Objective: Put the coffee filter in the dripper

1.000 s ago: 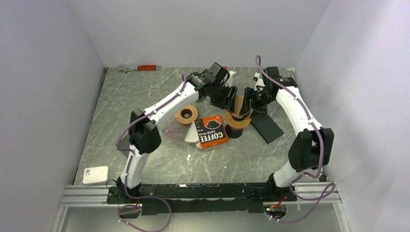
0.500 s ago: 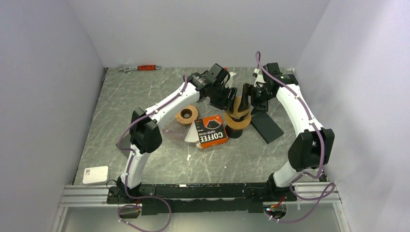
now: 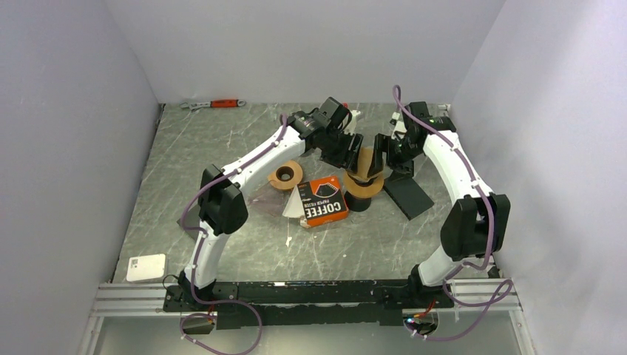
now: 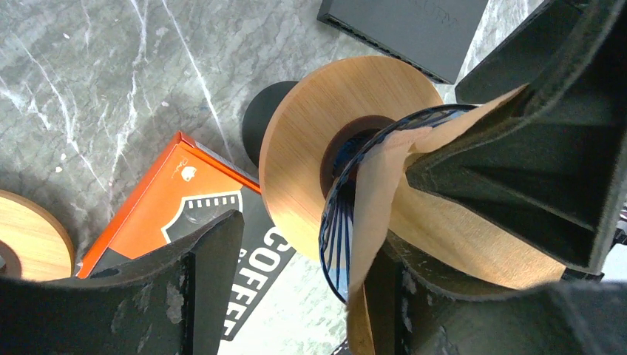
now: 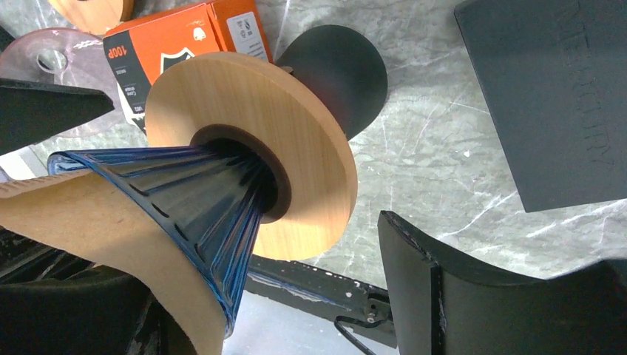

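A brown paper filter (image 5: 89, 214) was seen partly seated in the blue cone of the dripper (image 5: 214, 185), its upper edge left sticking out past the rim. The left gripper (image 4: 307, 237) was held part open beside it. The right gripper (image 5: 273, 259) was spread open around the cone, one finger covered by the filter.

Top camera high behind the bases, looking down, both wrist cameras close, sharing the dripper (image 4: 303, 140)
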Controlling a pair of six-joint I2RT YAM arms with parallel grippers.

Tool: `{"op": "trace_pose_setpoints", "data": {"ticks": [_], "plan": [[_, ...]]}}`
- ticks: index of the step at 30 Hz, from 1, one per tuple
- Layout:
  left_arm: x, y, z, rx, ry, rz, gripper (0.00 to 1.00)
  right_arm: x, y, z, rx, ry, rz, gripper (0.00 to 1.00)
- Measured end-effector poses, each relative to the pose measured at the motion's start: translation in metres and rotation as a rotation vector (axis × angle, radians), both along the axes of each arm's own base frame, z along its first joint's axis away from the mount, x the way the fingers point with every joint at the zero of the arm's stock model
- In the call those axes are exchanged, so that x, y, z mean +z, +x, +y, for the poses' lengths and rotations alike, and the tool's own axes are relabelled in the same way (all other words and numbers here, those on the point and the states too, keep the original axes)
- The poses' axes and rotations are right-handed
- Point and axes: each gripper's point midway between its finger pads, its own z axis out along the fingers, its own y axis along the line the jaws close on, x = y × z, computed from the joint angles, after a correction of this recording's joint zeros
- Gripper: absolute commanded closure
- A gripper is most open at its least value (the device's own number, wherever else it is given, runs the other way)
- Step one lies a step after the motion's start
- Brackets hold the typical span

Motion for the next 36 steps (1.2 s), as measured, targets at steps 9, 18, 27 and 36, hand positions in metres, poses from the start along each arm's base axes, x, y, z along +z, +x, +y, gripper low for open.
{"op": "trace_pose_setpoints", "data": {"ticks": [9,18,27,36], "plan": [[0.0,0.0,0.0,0.0,0.0,0.0,0.36,-0.008,0.001,0.001,0.004,0.006,0.025,0.33],[-0.003,0.003,-0.003,-0.002,-0.004,-0.004,0.35,-0.012,0.0,0.002,0.007,0.014,0.037,0.39],[-0.005,0.003,-0.005,-0.007,-0.008,-0.007,0.33,-0.015,-0.002,0.005,0.013,0.031,0.043,0.4],[-0.005,0.003,-0.005,-0.009,-0.006,-0.009,0.27,-0.014,-0.002,0.004,0.017,0.025,0.041,0.36]]}}
